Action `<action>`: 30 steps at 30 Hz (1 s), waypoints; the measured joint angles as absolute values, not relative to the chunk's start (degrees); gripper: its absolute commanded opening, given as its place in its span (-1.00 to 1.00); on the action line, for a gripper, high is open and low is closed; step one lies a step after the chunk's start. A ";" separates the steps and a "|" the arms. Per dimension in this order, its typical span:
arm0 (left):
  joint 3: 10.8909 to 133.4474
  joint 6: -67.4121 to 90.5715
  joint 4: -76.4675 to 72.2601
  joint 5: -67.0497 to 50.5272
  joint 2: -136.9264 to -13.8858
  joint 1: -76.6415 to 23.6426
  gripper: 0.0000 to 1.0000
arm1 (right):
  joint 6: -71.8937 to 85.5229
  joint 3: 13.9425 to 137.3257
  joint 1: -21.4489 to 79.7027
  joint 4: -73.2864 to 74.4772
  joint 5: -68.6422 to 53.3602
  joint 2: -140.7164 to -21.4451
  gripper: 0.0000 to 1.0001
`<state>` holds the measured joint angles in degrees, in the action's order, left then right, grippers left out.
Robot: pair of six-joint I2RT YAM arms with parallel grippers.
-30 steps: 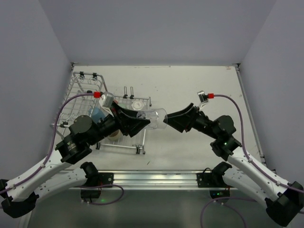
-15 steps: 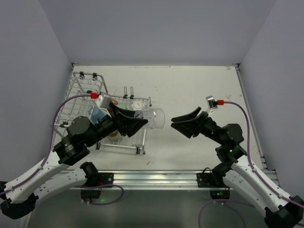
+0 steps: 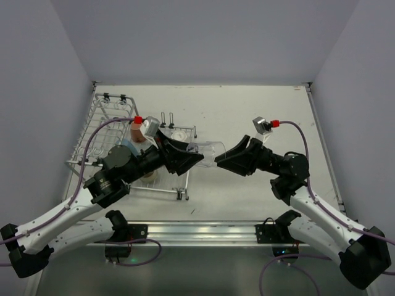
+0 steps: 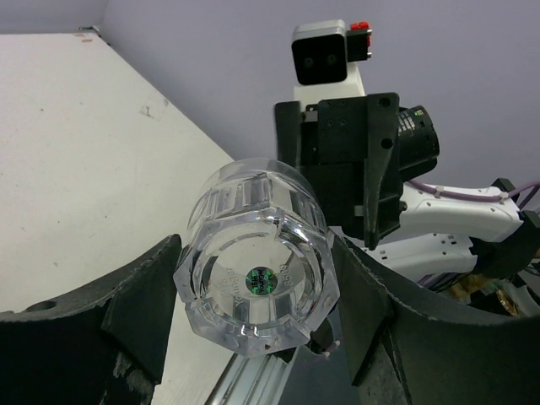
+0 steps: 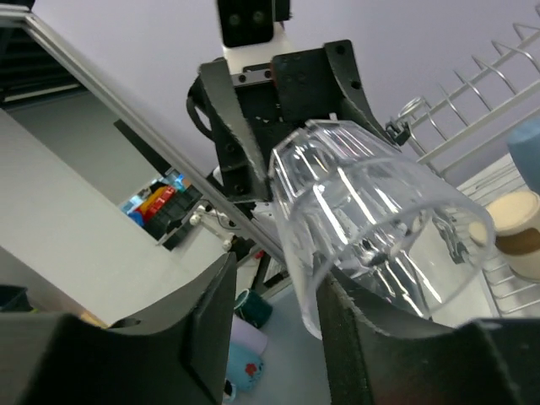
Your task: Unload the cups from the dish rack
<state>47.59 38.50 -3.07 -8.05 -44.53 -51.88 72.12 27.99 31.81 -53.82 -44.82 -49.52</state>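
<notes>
Handover is running: left jaws are clamping the clear cup [image 3: 207, 150], right jaws are standing apart around its rim. Other cups [image 3: 136, 131] are waiting in the dish rack [image 3: 92, 132].

Nothing legible anywhere: no words, brands, numbers or signs to be read. Only a tiny round green-and-black sticker [image 4: 256, 279] at the base of the clear faceted plastic tumbler [image 4: 253, 202], its marking too small to make out
</notes>
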 measured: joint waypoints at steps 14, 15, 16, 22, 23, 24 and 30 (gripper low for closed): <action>47.05 40.29 -6.59 -10.02 -44.95 -51.99 1.00 | 75.00 29.21 29.15 -58.48 -46.74 -50.33 -1.00; 47.18 39.68 -5.28 -8.69 -44.47 -51.99 1.00 | 75.07 29.21 27.92 -58.08 -47.03 -50.57 -1.00; 47.48 39.18 -3.79 -7.25 -43.92 -51.99 1.00 | 74.94 29.17 26.74 -57.28 -47.20 -50.61 -1.00; 61.52 35.73 13.61 8.40 -47.31 -52.01 1.00 | 67.29 31.53 17.52 -37.95 -46.98 -50.63 -1.00; 64.34 35.35 16.03 11.09 -48.73 -51.99 1.00 | 64.34 33.67 16.21 -31.42 -45.98 -50.92 -1.00; 66.98 35.14 18.39 13.82 -50.33 -51.99 1.00 | 60.23 37.95 15.09 -21.91 -43.94 -51.62 -1.00; 76.01 34.79 31.83 25.61 -62.57 -51.99 1.00 | 41.74 62.24 12.67 11.46 -24.16 -63.33 -1.00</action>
<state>76.01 34.79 31.83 25.61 -62.57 -51.99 41.74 62.24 12.67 11.46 -24.16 -63.33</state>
